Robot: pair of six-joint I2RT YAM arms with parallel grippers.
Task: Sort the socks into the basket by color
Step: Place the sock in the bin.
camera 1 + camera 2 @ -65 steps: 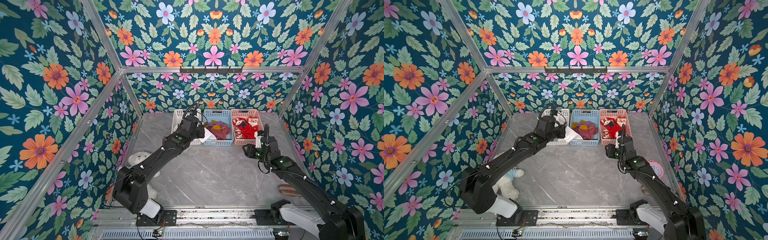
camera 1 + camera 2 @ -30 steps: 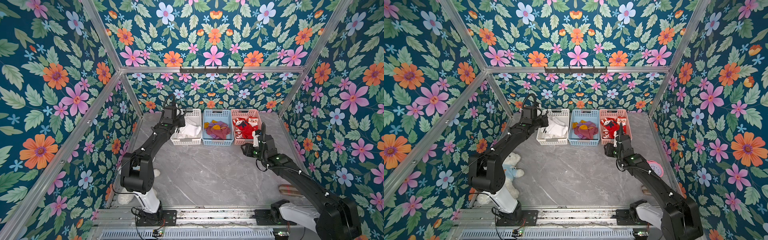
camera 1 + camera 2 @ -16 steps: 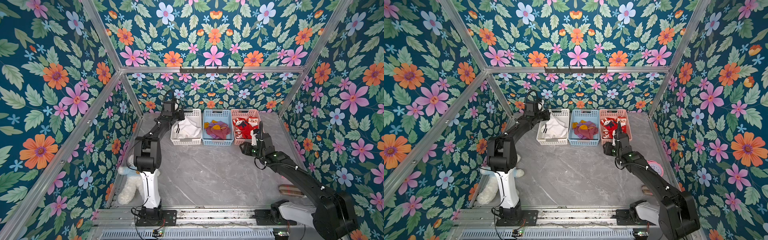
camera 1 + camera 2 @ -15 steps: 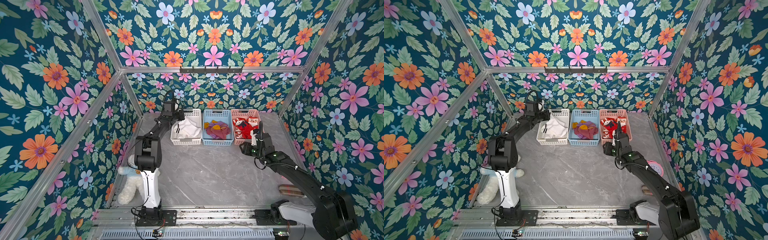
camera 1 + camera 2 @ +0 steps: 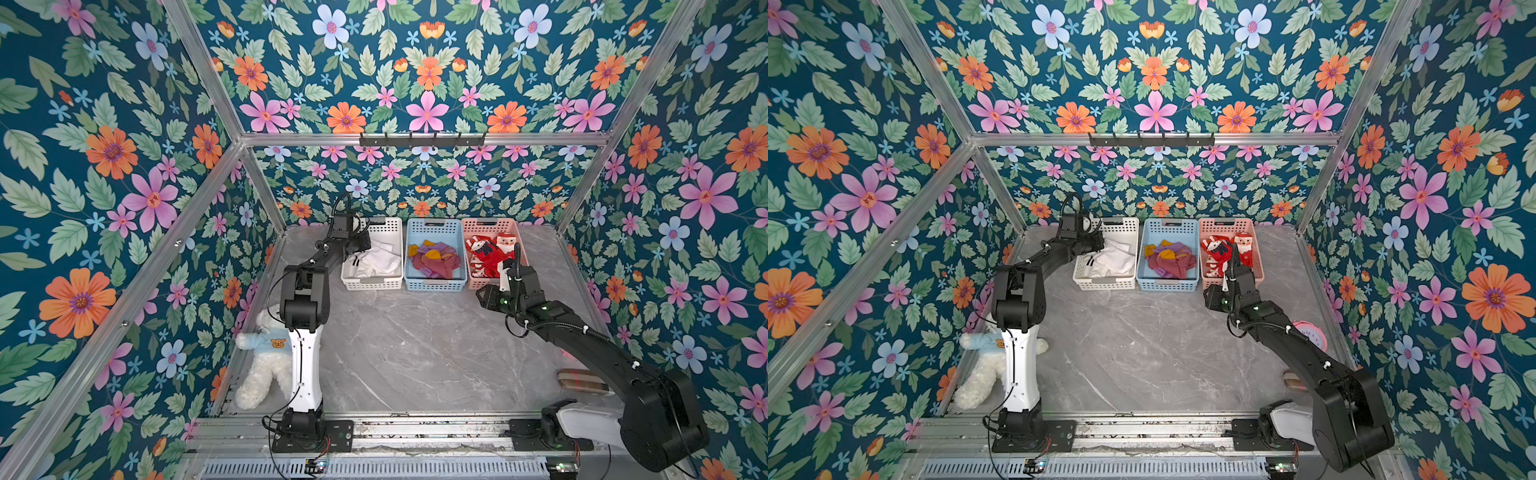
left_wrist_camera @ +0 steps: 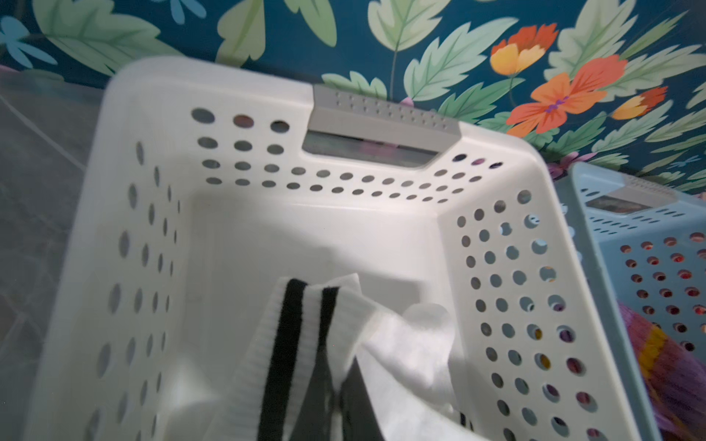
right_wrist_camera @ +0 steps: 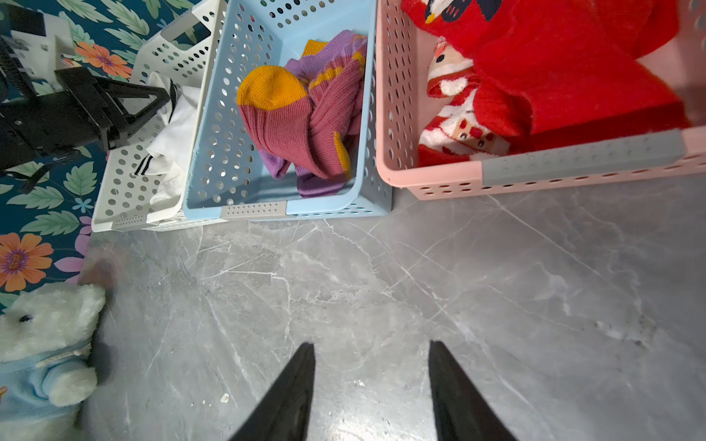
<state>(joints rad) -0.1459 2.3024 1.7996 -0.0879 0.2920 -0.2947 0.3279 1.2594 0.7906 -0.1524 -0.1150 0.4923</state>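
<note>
Clock read from a top view, 12 = back wall. Teddy bear (image 5: 266, 365) lies at 8 on the table (image 5: 415, 345), partly behind my L arm's white link. My L gripper (image 7: 162, 95) is at 11, jaws fully closed. Its tip is over the L rim of the white basket (image 5: 372, 284) & right at the white socks (image 5: 380, 259) inside. L wrist view shows a black-striped sock (image 6: 301, 324) rising close to the cam, but I can't tell if I'm pinching it. Next, at 12, side by side w/ the white one: blue basket (image 5: 434, 286) w/ maroon socks (image 5: 436, 262), mustard toes showing. Then pink basket (image 5: 490, 224) at 1 w/ red Santa socks (image 5: 488, 253). My R gripper (image 7: 370, 343) hangs just in front of the pink basket, jaws abt half open, nothing btwn them, bare marble under. Plaid item (image 5: 582, 380) lies at 4 by the R wall, partly hidden by my R arm.
</note>
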